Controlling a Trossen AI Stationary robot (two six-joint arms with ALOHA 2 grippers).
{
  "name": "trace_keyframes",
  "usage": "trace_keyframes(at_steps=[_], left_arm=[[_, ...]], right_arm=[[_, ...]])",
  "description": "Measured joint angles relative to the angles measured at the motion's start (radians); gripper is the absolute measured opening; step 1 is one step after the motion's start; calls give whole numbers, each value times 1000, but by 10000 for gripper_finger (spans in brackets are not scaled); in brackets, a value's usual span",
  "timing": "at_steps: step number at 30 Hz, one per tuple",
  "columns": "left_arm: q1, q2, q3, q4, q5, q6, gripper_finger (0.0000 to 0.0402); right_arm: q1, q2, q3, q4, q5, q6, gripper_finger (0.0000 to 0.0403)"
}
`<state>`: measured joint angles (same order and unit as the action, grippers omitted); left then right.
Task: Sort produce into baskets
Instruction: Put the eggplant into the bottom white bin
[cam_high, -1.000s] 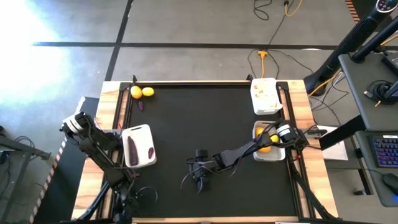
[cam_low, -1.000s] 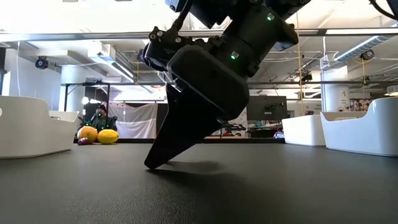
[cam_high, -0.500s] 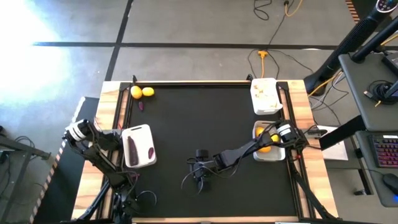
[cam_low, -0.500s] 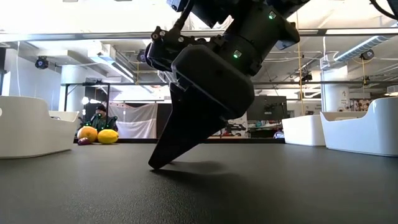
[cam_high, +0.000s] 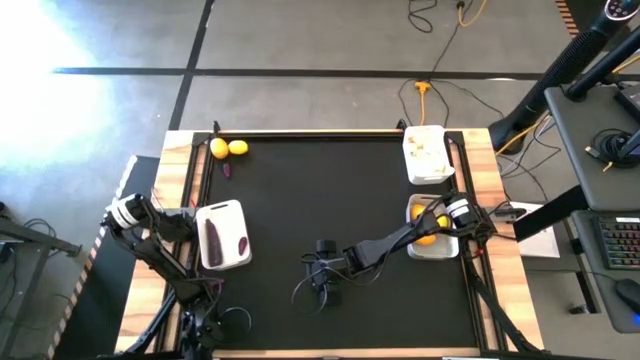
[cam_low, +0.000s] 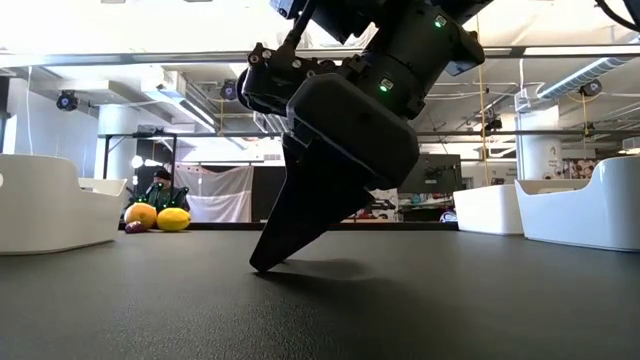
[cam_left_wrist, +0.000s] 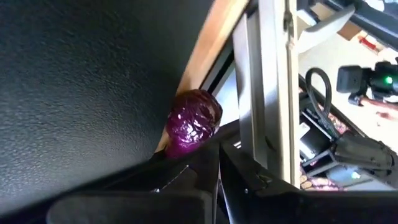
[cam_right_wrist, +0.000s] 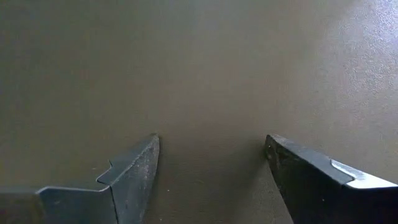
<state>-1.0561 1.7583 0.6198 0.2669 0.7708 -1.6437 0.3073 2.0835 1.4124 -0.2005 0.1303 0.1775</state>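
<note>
My left gripper (cam_left_wrist: 217, 155) is shut, low over the table's near-left corner (cam_high: 208, 320). A glossy purple piece (cam_left_wrist: 194, 121) lies just past its fingertips against the wooden border, its lower part hidden by the fingers. My right gripper (cam_right_wrist: 211, 146) stands open at the middle of the mat near the front (cam_high: 320, 285), tips down at the mat (cam_low: 262, 265), with nothing between them. An orange, a lemon and a small purple piece (cam_high: 227, 170) lie in the far-left corner. The left basket (cam_high: 225, 206) holds purple pieces. My left gripper's shut fingertips stand right at the purple piece (cam_left_wrist: 186, 146) by the wooden border. The fingers themselves hide the spot, so I cannot tell whether they touch it.
At the right edge stand a far basket (cam_high: 410, 150) with whitish garlic and a nearer basket (cam_high: 413, 205) with orange and yellow fruit, partly under my right arm. Metal rails and wooden strips (cam_left_wrist: 205, 56) border the black mat. The mat's middle is bare.
My left arm has sunk a little toward the table's near-left corner, its gripper still shut.
</note>
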Motion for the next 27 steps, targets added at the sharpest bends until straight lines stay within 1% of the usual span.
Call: trace_keyframes(at_steps=[4, 9, 15, 19, 22, 26, 27], left_arm=[[-1, 0, 29, -37, -20, -15, 0], [-4, -1, 82, -225, -58, -24, 0], [-4, -20, 116, -295, -76, -20, 0], [-4, -61, 128, -415, -92, -6, 0], [-4, -112, 132, -555, -159, 30, 0], [-2, -191, 138, -661, -262, 51, 0], [-1, -209, 140, -698, -268, 44, 0]], right_arm=[[-4, -2, -1, -2, -2, -6, 288], [-6, -2, -1, -3, -2, -8, 288], [-7, -2, -1, -3, -2, -13, 288], [-7, -3, -1, -4, 0, -13, 288], [-7, -3, 2, -4, 0, -12, 288], [-7, -3, 2, -6, 0, -5, 288], [-7, -3, 2, -6, 0, -3, 288]])
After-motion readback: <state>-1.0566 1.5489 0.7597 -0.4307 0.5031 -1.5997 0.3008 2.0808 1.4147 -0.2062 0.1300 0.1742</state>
